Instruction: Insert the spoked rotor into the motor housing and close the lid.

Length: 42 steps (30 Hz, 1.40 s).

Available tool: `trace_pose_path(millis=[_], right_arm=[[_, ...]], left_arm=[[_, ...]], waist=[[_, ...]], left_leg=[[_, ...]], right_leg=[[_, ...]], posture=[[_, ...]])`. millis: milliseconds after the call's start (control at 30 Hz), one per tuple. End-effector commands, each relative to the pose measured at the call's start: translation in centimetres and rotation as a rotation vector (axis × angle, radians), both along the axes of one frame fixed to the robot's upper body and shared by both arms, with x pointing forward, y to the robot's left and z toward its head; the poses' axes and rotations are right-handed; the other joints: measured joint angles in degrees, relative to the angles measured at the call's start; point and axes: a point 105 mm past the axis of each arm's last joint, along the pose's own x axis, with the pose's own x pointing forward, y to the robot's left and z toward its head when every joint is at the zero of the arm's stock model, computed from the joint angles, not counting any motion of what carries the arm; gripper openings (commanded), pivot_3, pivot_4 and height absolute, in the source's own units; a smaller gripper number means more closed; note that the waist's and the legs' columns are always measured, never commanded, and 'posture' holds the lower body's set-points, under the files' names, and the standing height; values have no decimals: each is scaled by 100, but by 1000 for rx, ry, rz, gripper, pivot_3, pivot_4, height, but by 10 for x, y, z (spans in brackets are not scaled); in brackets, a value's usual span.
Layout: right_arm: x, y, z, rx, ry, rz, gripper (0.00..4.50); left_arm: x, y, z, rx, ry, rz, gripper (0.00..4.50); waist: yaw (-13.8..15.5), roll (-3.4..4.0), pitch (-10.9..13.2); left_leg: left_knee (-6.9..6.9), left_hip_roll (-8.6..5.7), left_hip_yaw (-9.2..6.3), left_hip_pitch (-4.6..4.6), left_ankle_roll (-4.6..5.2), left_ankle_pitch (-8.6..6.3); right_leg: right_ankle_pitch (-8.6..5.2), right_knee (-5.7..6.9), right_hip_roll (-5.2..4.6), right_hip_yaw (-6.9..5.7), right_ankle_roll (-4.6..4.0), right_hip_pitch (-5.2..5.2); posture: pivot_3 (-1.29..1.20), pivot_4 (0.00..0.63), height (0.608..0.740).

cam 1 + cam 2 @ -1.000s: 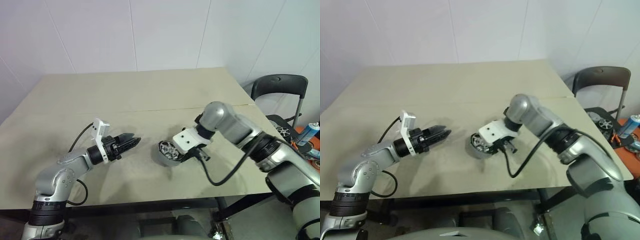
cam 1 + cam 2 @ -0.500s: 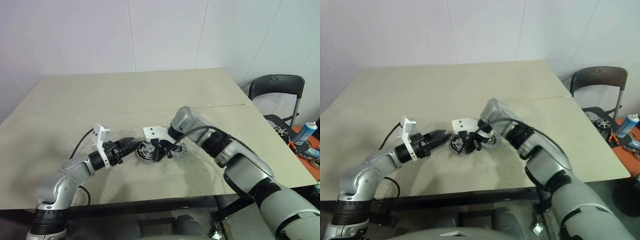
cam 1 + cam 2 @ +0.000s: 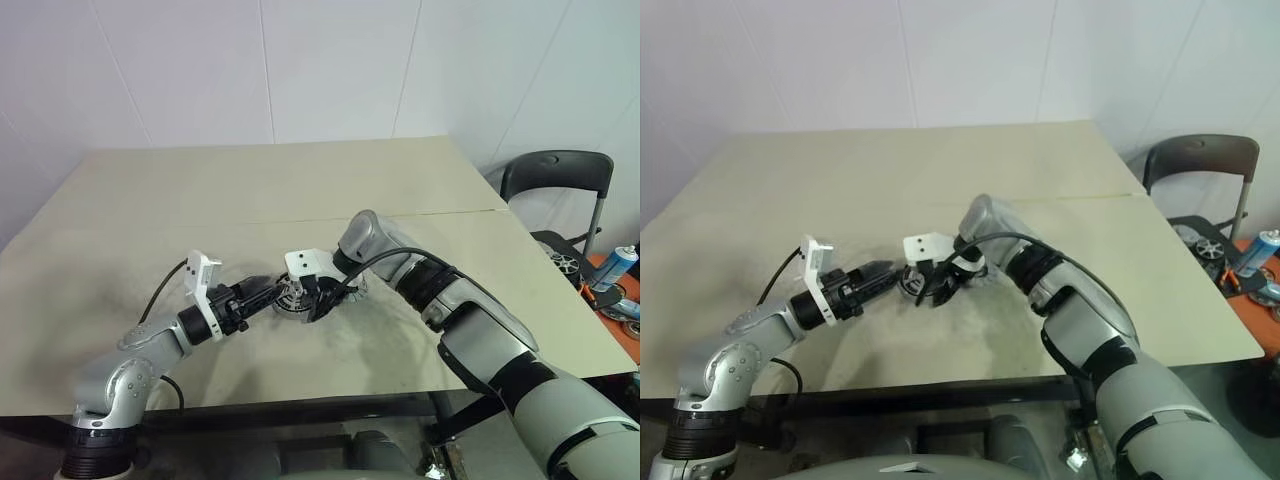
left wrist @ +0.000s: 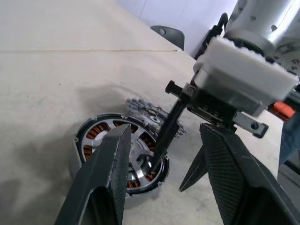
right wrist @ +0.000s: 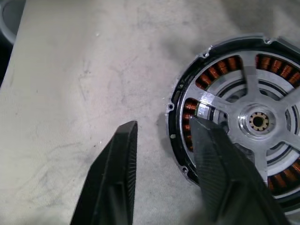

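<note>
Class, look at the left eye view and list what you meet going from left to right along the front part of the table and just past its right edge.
left gripper → motor housing with the spoked rotor seated in it → right gripper → bare table → black chair → blue spray can

Head stereo looks down; wrist cams close (share motor housing).
</note>
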Motion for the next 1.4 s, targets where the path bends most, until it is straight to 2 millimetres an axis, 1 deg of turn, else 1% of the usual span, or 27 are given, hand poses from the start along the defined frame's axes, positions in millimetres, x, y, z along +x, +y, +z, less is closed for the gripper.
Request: trace_pose_path(millis=[33,100,167,200,233,300,400,433,467,533,600,667,700,800,900,1000,1067,1167,1233,1300,1400], right_arm=[[-5,2,24,79,-3,17,1664],[-9,4,39,144,4,5,1664],[-15,3,60,242,31,-32,1664],[-17,0,71,296,49,-69,1664],[-18,-3,78,330,60,-95,1664],[-10,-19,83,383,29,-204,1664],[-4,-33,89,447,25,-331,1664],[3,-46,90,485,64,-455,1664],[8,-59,88,518,117,-580,1664],[11,-88,69,538,257,-835,1664],[8,-107,49,532,297,-991,1664],[6,-119,32,525,304,-1124,1664],[2,-118,30,560,335,-1160,1664],[-6,-108,28,655,447,-1260,1664],[-9,-101,23,713,542,-1373,1664],[-9,-96,22,765,598,-1441,1664],[-5,-97,20,797,618,-1500,1664],[-1,-103,13,820,650,-1600,1664],[1,-109,11,872,689,-1662,1664],[-1,-111,7,903,719,-1695,1664],[-9,-106,3,927,757,-1689,1664]], left_arm=[[2,5,12,0,-43,-4,2469],[1,5,11,2,-42,-12,2469],[2,4,11,2,-41,-17,2469],[2,3,11,1,-42,-18,2469],[2,3,12,0,-43,-18,2469],[3,3,12,2,-43,-19,2469],[3,4,12,4,-42,-21,2469],[3,5,12,7,-42,-22,2469],[3,6,12,9,-41,-23,2469],[3,7,12,13,-40,-26,2469],[3,8,10,16,-37,-29,2469],[3,10,9,20,-31,-34,2469],[3,9,8,19,-28,-38,2469],[3,4,7,17,-23,-57,2469],[3,-1,11,15,-26,-82,2469],[4,0,13,18,-26,-83,2469],[5,1,14,20,-25,-80,2469],[5,2,15,21,-23,-77,2469],[5,3,16,22,-22,-73,2469],[5,4,16,24,-19,-69,2469],[4,3,17,23,-16,-71,2469]], waist=[[-6,0,0],[-6,1,0],[-1,0,0],[1,1,0],[5,1,0],[16,0,0],[18,-1,0],[12,-1,0],[9,-1,0],[20,-3,-1],[56,-3,-1],[86,-3,-1],[76,-1,0],[-4,3,3],[-1,2,2],[15,3,2],[10,2,2],[4,3,2],[1,3,2],[-3,3,2],[-12,6,3]], left_leg=[[-1,0,1,-3,0,0],[-6,-1,1,-9,-1,0],[-13,-1,0,-10,-1,-1],[-16,0,-2,-13,-1,-1],[-18,0,-3,-13,-1,-1],[-19,1,-7,-15,-1,-1],[-12,-1,-3,-11,-1,-1],[-10,-2,2,-11,-1,-1],[-9,-2,3,-11,-1,-1],[-8,-2,3,-11,-1,-1],[-11,-2,2,-12,-1,-1],[-16,-2,5,-13,0,-1],[-18,-2,6,-15,0,-1],[-21,2,20,-20,0,-1],[-15,7,14,-15,1,-1],[-9,3,14,-12,0,-1],[-8,-1,15,-17,0,-1],[-13,-1,16,-20,0,-1],[-19,0,15,-20,0,-1],[-25,1,14,-19,0,-1],[-28,2,15,-20,0,-1]], right_leg=[[2,-1,-1,1,0,-2],[10,-2,-3,1,-2,-10],[12,-1,-3,0,-2,-14],[12,-1,-3,-1,-1,-19],[11,-1,-3,-2,-1,-20],[11,-2,-4,-5,0,-19],[-1,-10,-7,-6,-12,-9],[-7,-10,-7,-2,-11,-9],[-12,-10,-8,-1,-4,-9],[-10,-9,-7,0,-8,-9],[-2,-12,-7,-1,-22,-8],[-2,-13,-7,0,-22,-11],[-4,-13,-6,1,-19,-15],[-9,-3,1,15,-6,-31],[-14,0,8,12,2,-23],[-14,-6,0,9,2,-14],[-14,-11,-6,10,2,-14],[-13,-14,-7,11,2,-19],[-13,-13,-5,10,1,-22],[-13,-12,-4,9,1,-24],[-13,-12,-3,9,1,-26]], posture=[[0,0,740],[0,0,740],[0,0,740],[0,0,740],[0,0,740],[0,0,740],[0,0,740],[0,0,740],[0,0,740],[0,0,740],[0,0,740],[0,0,740],[0,0,740],[0,0,740],[0,0,740],[0,0,740],[0,0,740],[0,0,740],[0,0,740],[0,0,740],[0,0,740]])
